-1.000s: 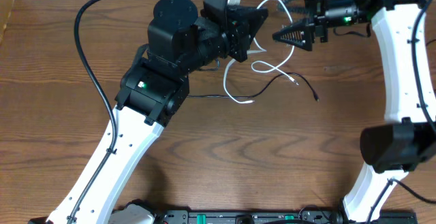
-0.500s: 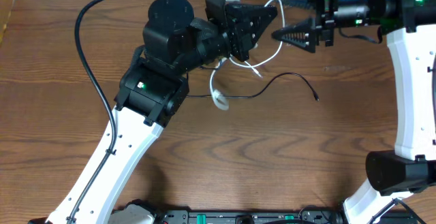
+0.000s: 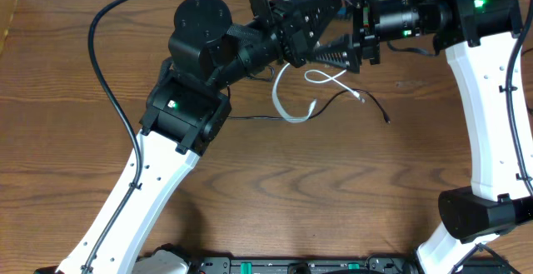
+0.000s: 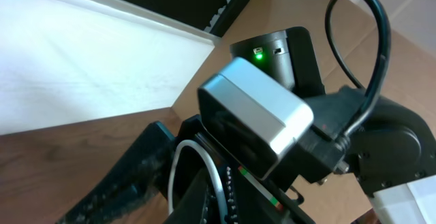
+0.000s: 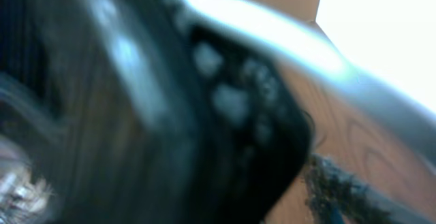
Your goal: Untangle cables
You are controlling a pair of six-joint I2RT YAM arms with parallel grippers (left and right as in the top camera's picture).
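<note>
The left tool point(image 3: 326, 12), over the middle of the surface's point(image 3: 375, 182) far edge, is closed, and the white cable point(image 3: 277, 95) runs up into it, so it appears to be pinching that cord. From there the white cable hangs down in loose loops above the wood. It hangs above the black cable point(image 3: 376, 107), which trails from under the left arm toward the right. The white cord is already lifted clear of the black one. The right tool point(image 3: 321, 56) points left, just beside the left one. Whether its jaws hold anything I cannot tell, as its own camera is blurred. Compared with half a second ago, the right tool has moved in leftward and the white cable's bunched loop has dropped and opened out, while the black cable lies much as before.
</note>
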